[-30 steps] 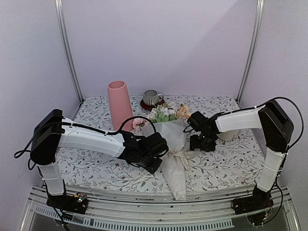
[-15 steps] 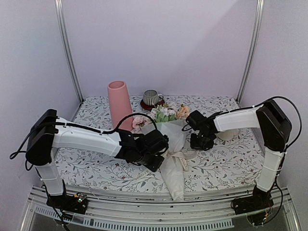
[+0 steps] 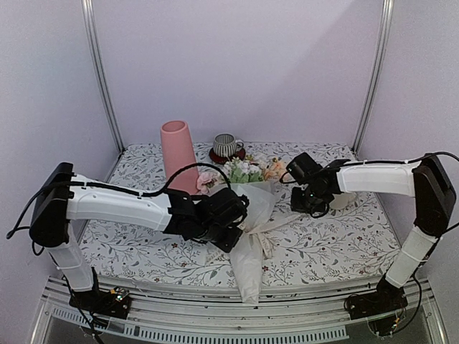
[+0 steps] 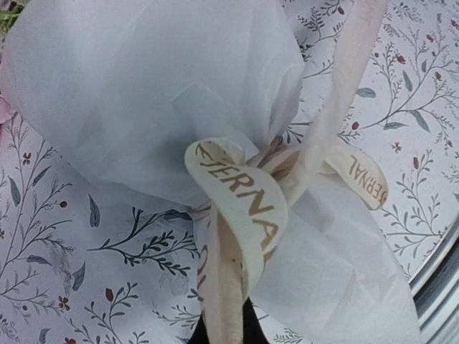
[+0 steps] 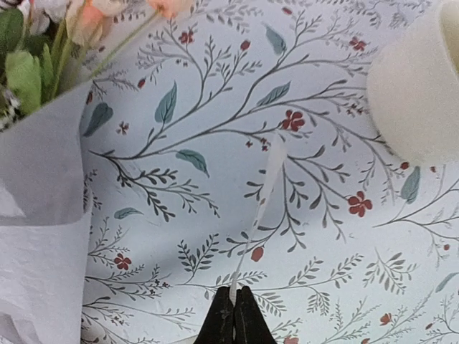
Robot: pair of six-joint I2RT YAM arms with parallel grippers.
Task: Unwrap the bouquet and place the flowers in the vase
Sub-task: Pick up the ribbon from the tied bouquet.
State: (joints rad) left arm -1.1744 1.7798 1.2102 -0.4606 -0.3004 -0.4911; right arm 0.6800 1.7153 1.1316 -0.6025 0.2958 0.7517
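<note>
Pale purple walls (image 3: 251, 64) stand around a table (image 3: 179, 292) under a soft white cloth (image 3: 337, 247) printed with leafy twigs. A smooth, tall pink vase (image 3: 177, 154) stands back left. The left hand (image 3: 231, 235) is clenched on the cream ribbon round the crinkly white paper bouquet (image 3: 252, 208) lying mid-table. The right hand (image 5: 234, 315) pinches 1 thin cream ribbon (image 5: 267, 183) end.

Bouquet (image 4: 150, 93), wide end pointing to the back
</note>
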